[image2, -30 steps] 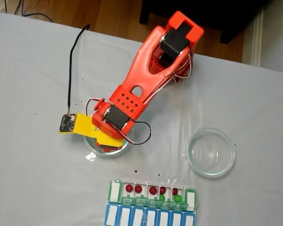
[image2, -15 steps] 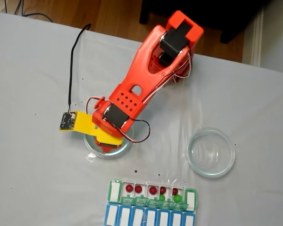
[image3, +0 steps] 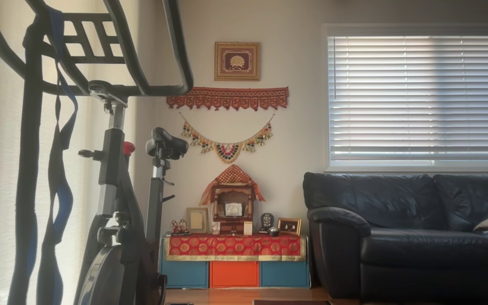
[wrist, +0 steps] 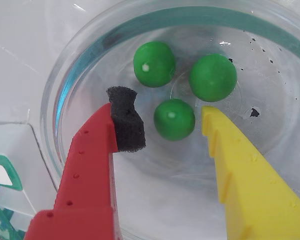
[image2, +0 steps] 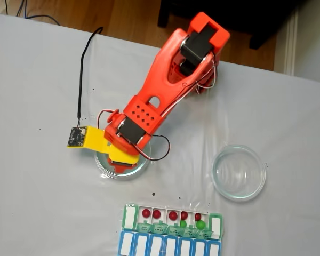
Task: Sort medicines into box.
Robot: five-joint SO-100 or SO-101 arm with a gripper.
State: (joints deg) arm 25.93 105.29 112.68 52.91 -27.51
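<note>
My gripper (wrist: 172, 120) was open inside the glass dish (wrist: 65, 85), one finger on each side of the nearest green pill (wrist: 174, 119). Two more green pills (wrist: 154, 63) sat at about 12 o'clock from it, near but not touching my fingers. The pill box (image2: 170, 229) was at 6 o'clock from the dish in the fixed view, with red pills (image2: 146, 213) already in it. I thought I should close slowly, so the round pill would not pop out

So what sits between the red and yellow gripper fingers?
In the wrist view, one glossy green pill in the clear glass dish, untouched by the open gripper.
</note>
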